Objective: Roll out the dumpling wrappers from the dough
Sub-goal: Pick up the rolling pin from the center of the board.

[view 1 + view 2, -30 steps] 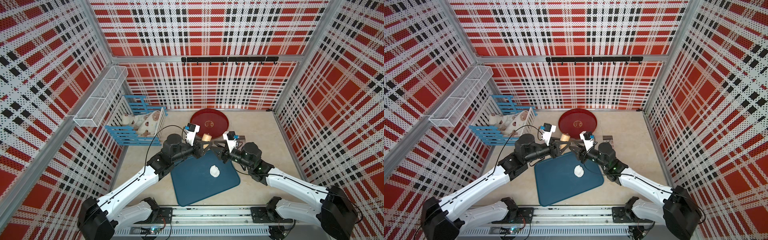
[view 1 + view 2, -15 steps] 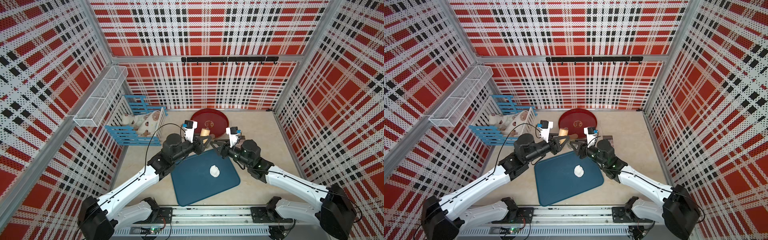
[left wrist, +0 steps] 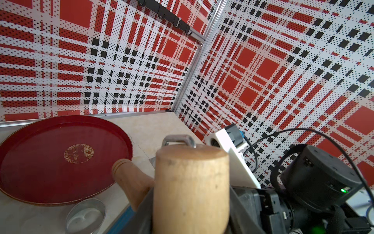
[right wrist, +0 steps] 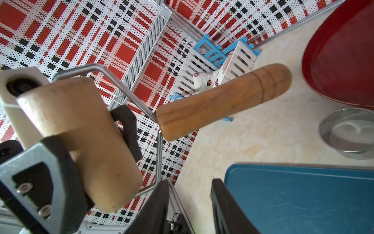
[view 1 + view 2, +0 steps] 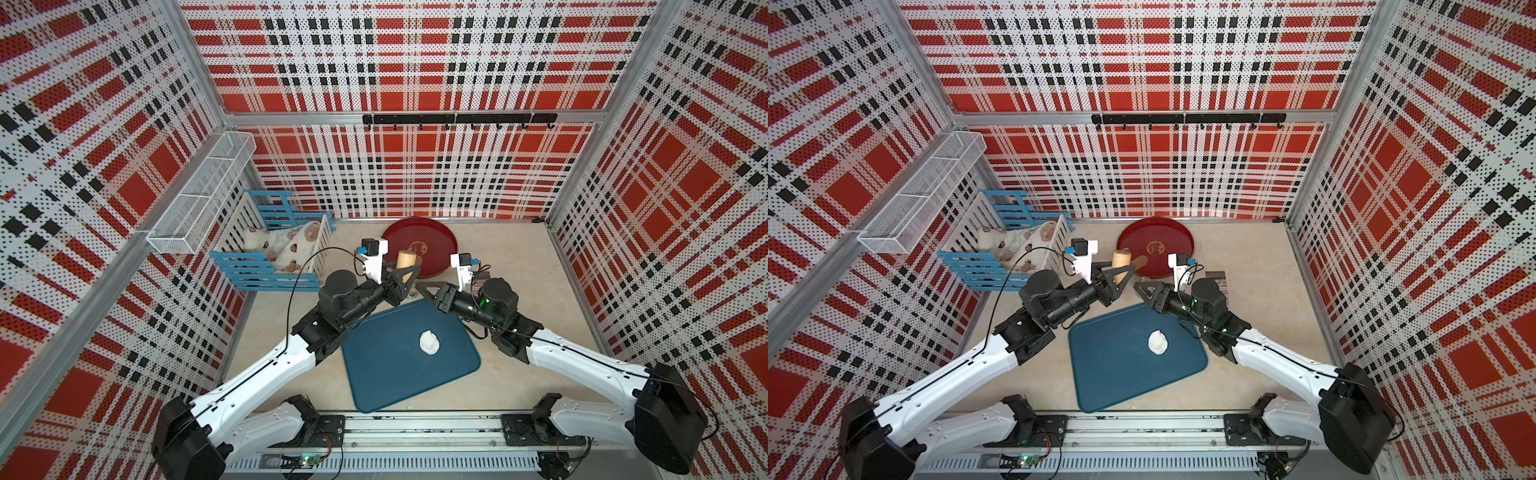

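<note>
Left claw (image 5: 402, 277) clamps the wooden drum of a roller (image 4: 81, 129), 1 black finger on each side of it; the roller hangs off the table, drum end up in both top views, its wooden handle (image 4: 222, 101) sticking out on a bent wire frame toward the red tray (image 5: 440, 239).

Right claw (image 4: 189, 194) sits just beside the left one, tips facing it but apart; its 2 fingers (image 4: 155, 208) stand a narrow gap apart with nothing between them.

Both claws hover over the far edge of the blue mat (image 5: 386, 374); dough (image 5: 429, 342) is 1 small white lump lying on the mat, nearer the right-arm side, apart from both claws, not touched by either.

Small metal bowl (image 3: 86, 215) with white stuff inside stands on the table between the mat's far edge and the tray, just beside the tray rim.

Blue and white slatted crib (image 5: 270, 257) with a patterned cloth inside sits at the far left; white wire basket (image 5: 199, 199) hangs on the left wall.
</note>
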Robot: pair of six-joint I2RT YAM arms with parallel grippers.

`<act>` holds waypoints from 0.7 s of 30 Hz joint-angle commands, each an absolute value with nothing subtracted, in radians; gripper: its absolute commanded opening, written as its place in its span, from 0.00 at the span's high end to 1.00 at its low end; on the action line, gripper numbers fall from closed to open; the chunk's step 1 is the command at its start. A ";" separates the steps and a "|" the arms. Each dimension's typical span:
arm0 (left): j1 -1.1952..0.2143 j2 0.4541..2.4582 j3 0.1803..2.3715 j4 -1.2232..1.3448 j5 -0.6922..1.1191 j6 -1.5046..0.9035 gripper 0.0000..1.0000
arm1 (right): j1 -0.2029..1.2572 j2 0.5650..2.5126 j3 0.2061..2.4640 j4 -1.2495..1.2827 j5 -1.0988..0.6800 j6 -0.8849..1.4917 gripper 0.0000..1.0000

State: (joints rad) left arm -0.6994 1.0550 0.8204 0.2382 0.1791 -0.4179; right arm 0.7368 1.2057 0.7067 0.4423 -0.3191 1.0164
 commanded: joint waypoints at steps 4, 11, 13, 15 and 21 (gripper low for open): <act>-0.707 1.054 0.832 0.328 0.231 -0.408 0.84 | 0.741 1.232 0.766 0.499 -0.391 1.066 0.60; -0.718 1.071 0.848 0.331 0.248 -0.402 0.84 | 0.744 1.264 0.790 0.511 -0.406 1.085 0.65; -0.722 1.074 0.850 0.332 0.250 -0.400 0.84 | 0.746 1.271 0.796 0.517 -0.414 1.090 0.66; -0.724 1.076 0.853 0.333 0.250 -0.397 0.84 | 0.747 1.274 0.801 0.515 -0.416 1.088 0.66; -0.730 1.080 0.854 0.337 0.255 -0.394 0.84 | 0.751 1.287 0.809 0.521 -0.427 1.096 0.69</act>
